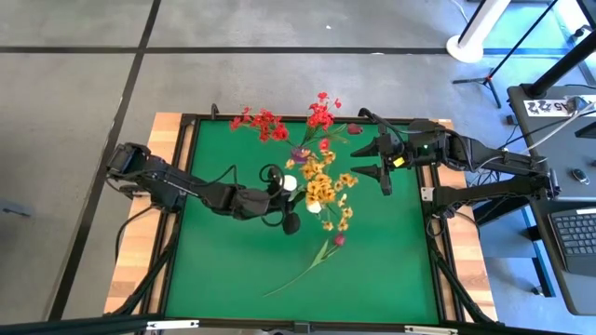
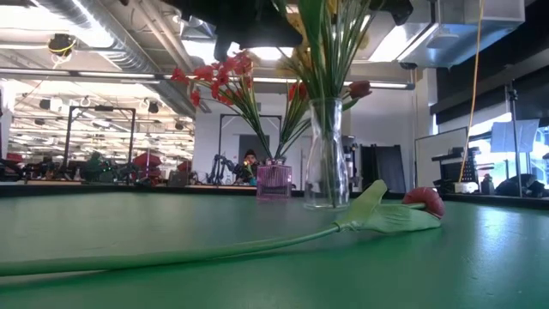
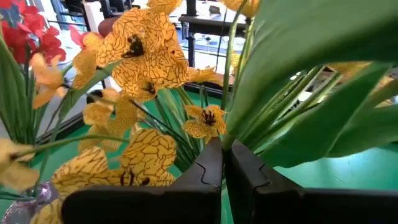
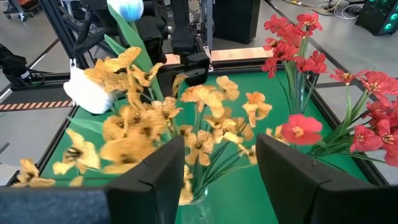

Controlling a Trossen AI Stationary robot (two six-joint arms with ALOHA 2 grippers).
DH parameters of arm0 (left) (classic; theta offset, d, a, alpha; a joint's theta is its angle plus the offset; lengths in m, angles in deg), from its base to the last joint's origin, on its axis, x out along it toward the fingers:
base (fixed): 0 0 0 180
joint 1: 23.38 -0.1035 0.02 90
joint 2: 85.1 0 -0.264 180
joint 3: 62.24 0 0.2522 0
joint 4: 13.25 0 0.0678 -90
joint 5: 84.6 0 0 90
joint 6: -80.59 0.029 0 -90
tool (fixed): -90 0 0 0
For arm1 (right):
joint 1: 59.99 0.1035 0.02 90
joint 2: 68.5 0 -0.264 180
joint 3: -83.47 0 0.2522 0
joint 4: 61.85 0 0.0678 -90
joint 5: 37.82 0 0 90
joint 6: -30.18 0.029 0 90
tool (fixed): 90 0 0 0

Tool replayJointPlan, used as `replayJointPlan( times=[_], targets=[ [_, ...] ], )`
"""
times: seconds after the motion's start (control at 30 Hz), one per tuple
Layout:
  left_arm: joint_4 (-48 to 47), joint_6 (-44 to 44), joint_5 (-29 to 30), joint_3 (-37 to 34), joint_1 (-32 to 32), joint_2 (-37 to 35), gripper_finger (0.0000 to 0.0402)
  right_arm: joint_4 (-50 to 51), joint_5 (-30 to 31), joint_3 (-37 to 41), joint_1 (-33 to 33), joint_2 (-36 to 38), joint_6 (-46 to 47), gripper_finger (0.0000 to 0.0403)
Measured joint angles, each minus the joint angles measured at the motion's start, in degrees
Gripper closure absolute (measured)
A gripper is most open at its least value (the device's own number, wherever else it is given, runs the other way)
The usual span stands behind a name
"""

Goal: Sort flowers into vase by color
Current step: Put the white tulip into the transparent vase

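Note:
My left gripper (image 1: 282, 197) is shut on a white tulip (image 1: 290, 183) next to the yellow-orange sprays (image 1: 323, 189), which stand in a clear glass vase (image 2: 327, 163). The right wrist view shows the white bud (image 4: 125, 9) high above that gripper. Red sprays (image 1: 317, 117) stand in a small pink vase (image 2: 274, 180). A dark magenta tulip (image 1: 338, 240) lies flat on the green mat, its stalk (image 2: 214, 251) running toward the near edge. My right gripper (image 1: 380, 164) hovers open to the right of the vases, its fingers (image 4: 283, 167) facing the yellow blossoms. My left gripper pinches the white tulip's green stalk (image 3: 226, 142) between its two fingers (image 3: 208, 165), just below a broad leaf (image 3: 311, 68). The stalk rises steeply out of the fingers, and the bud stands above the gripper. The yellow blossoms hide the stalk's lower end.
The mat (image 1: 233, 270) is bare to the left and along the near side, apart from the lying tulip. A black frame (image 1: 307, 326) edges the table. Red and yellow blossoms spread wide over the mat's far middle. Stands and desks fill the room to the right.

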Motion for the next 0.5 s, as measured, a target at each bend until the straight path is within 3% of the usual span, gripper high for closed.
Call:
replayJointPlan(
  times=[0.5],
  targets=[
    [-8.99,-2.23,-0.06,0.02,0.66,-3.93,0.0401,0.11,-0.42,0.07,0.0,-1.75,0.02,0.0205]
  ],
)
